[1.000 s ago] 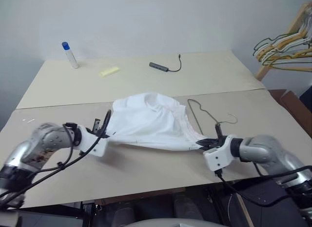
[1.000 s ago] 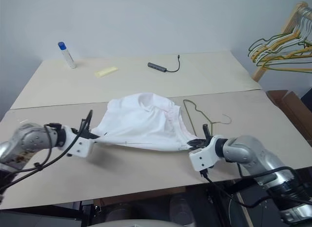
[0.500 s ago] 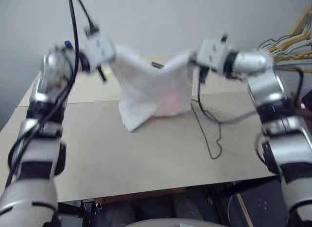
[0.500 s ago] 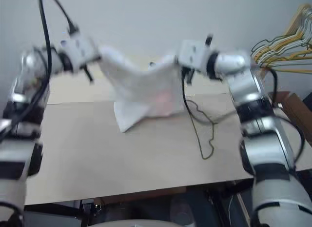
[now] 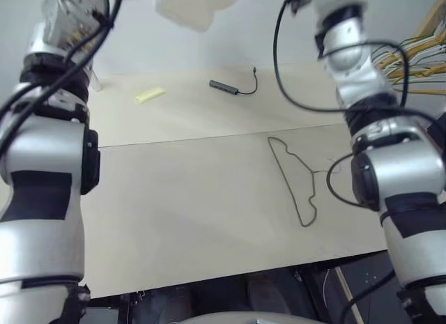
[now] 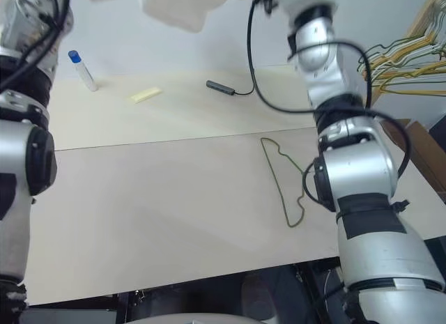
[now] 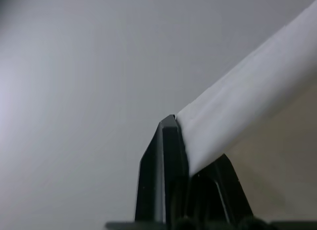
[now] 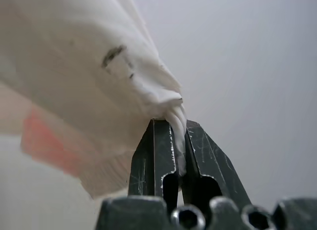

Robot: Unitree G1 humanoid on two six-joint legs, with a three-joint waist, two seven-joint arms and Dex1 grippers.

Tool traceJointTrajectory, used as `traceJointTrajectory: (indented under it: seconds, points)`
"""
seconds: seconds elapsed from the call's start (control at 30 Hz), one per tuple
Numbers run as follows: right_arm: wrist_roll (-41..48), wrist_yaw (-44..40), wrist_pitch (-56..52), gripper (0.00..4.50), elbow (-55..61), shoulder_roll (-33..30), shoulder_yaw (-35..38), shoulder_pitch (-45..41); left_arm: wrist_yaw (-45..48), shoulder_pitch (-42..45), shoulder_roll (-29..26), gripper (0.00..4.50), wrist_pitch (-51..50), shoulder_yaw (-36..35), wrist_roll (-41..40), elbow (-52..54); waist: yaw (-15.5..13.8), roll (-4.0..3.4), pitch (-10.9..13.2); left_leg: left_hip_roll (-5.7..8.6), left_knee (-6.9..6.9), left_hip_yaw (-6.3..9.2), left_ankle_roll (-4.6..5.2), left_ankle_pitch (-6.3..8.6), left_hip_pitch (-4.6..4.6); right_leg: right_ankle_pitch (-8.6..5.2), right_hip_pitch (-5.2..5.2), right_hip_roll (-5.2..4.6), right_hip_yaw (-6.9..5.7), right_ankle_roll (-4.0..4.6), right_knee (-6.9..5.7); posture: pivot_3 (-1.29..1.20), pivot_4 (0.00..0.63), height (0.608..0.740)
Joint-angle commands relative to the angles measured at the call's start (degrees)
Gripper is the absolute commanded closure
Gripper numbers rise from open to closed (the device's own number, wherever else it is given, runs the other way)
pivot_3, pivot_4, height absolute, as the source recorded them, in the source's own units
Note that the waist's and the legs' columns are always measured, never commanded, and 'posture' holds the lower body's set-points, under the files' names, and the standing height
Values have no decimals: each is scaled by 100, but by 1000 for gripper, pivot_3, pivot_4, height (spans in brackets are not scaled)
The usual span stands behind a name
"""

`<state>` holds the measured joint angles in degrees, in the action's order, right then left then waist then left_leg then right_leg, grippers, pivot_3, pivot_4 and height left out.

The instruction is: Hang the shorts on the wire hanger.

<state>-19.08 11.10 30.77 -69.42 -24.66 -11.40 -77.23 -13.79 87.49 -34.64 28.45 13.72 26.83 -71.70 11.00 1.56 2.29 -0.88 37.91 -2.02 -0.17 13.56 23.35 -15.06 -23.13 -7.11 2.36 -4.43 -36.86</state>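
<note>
I have both arms raised high with the shorts (image 5: 187, 5) strung between them, clear of the desk (image 5: 181, 198). My left pincer (image 7: 173, 141) is pressed together on one edge of the white cloth, which runs off from its tips as a taut band; my right pincer (image 8: 176, 136) is pinching a bunched corner of the fabric, with a small dark mark and a reddish patch on the cloth just past its tips. From the head cameras, the shorts hang between the two pincers, and a loose lobe of cloth droops below the left one. The wire hanger (image 5: 296, 181) lies flat on the desk, well below both pincers and nearer the right arm's side, with its hook pointing toward that arm; nothing touches it. Farther back on the desk are a small dark adapter with a cable (image 5: 230, 87), a yellow strip (image 5: 152, 95) and a blue-capped tube (image 6: 82, 70), all well away from the work. I judge this to be the lift-and-spread step: the garment is picked up and opened out, but not yet brought to the hanger. Next, I would need to lower the shorts toward the hanger and drape them over or thread them onto its bar while the wire stays put.
</note>
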Motion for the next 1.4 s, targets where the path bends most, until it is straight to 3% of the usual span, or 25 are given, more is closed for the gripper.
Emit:
traceJointTrajectory:
  seconds: [0.03, 0.17, 0.23, 0.33, 0.43, 0.6, 0.77, 1.0, 1.17, 1.37, 1.4]
  points:
    - [-160, -900, 741, 4500, 389, -376, -265, 829, 1058, -967, -215, 4461, 739, -5, -271, 549, 40, 0, 0, 5, 1, 2, 7, 0, -14, 1, 16, -6, 0, -3, -1, -147, 0, 740]
    - [-381, -1943, 1794, 4500, 951, -767, -738, 1955, 2804, -2985, -560, 4461, 815, -83, -997, 2353, 258, 0, 0, 15, 3, 30, 27, 6, -48, 8, 64, -15, -1, -17, 8, -148, 0, 740]
    - [-380, -2410, 2185, 4500, 1178, -947, -889, 2413, 3781, -4239, -878, 4461, 96, -164, -1488, 3803, 423, -1, 0, 14, 6, 59, 25, 4, -52, 9, 65, -16, 2, -18, -1, -146, 0, 740]
    - [-450, -2776, 2512, 4500, 1437, -1142, -1020, 2865, 5157, -5819, -1732, 4461, -499, -186, -1911, 5472, 673, -2, 1, 9, 7, 72, 22, 2, -51, 9, 64, -16, 10, -17, -8, -136, 0, 740]
    - [-779, -2754, 2660, 4500, 1555, -1288, -1130, 3077, 6031, -6898, -2476, 4461, -1039, -407, -2201, 6633, 751, -2, 1, 8, 7, 84, 27, 2, -76, 8, 90, -11, 9, -17, -14, -128, 0, 740]
    - [-1520, -2332, 2806, 4500, 1875, -1499, -1296, 3364, 7057, -8199, -3494, 4461, -1885, -1074, -2779, 7971, 627, -5, 3, 4, -8, 90, 54, 26, -224, -5, 240, -7, 3, -13, 40, -125, 0, 740]
    - [-2069, -1866, 2823, 4500, 2310, -1681, -1355, 3680, 7915, -9499, -4057, 4461, -2099, -2062, -3427, 9019, 499, -6, 4, -3, -11, 90, 64, 46, -228, -6, 262, -5, 3, -14, 79, -124, 0, 740]
    - [-2142, -1639, 2927, 4500, 2884, -1986, -1242, 4231, 8785, -10679, -3977, 4461, -2364, -2953, -3970, 10130, 239, -6, 4, -1, -9, 83, 64, 46, -238, -7, 273, -8, 4, -12, 80, -122, 0, 740]
    - [-1230, -2321, 3223, 4500, 3942, -2570, -1218, 5167, 9191, -11251, -3793, 4461, -2378, -3240, -4050, 10287, 125, -6, 4, -3, -9, 79, 71, 51, -235, -9, 276, -5, 3, -10, 90, -126, 0, 740]
    - [-321, -3150, 2831, 4500, 5379, -2940, -1233, 6237, 9253, -11288, -3579, 4461, -2153, -3021, -3929, 10096, 63, -1, 0, -7, -6, 68, 77, 54, -252, -11, 294, -3, 5, -7, 92, -140, 0, 740]
    - [-188, -3281, 2688, 4195, 5533, -2943, -1231, 6363, 9368, -11316, -3576, 4264, -2242, -3040, -4107, 10178, 70, 1, -1, -9, -6, 61, 77, 55, -265, -14, 302, -1, 9, -3, 91, -145, 0, 740]
